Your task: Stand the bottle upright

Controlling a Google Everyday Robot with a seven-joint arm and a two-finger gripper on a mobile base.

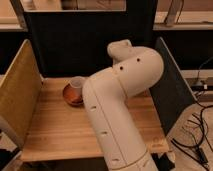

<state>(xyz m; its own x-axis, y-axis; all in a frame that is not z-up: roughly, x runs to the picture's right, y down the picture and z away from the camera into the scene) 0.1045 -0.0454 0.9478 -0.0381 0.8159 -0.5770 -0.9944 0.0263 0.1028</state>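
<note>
My white arm (122,100) fills the middle of the camera view and reaches from the bottom edge up over the wooden table (55,130). My gripper is hidden behind the arm's own bulk, so I cannot see where it sits over the table. No bottle shows in this view; the spot to the right of the saucer is covered by the arm. A small white cup (76,82) stands on a brown saucer (71,96) at the back of the table, just left of the arm.
A tan panel (17,97) walls the table's left side, a dark panel (172,87) its right, and a black panel (75,45) its back. Cables (197,135) lie on the floor at the right.
</note>
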